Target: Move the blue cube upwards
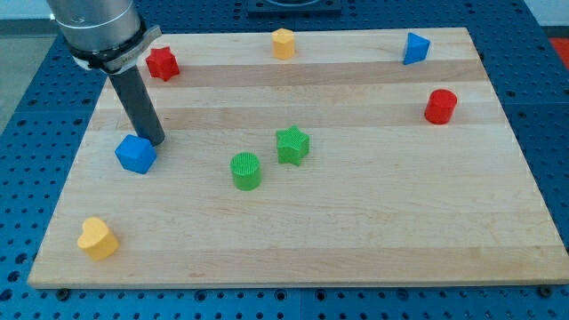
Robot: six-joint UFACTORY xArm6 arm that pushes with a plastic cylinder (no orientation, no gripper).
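Observation:
The blue cube (pixel 135 154) sits on the wooden board (pixel 356 231) at the view's left. My tip (pixel 156 142) stands right against the cube's upper right side, touching or nearly touching it. The dark rod rises from there toward the view's top left, where the arm's grey end shows.
A red star (pixel 163 63) lies above the cube near the top left. A yellow block (pixel 283 43) and a blue triangular block (pixel 415 48) lie at the top. A red cylinder (pixel 440 106), green star (pixel 292 145), green cylinder (pixel 246 171) and yellow heart (pixel 97 238) also lie about.

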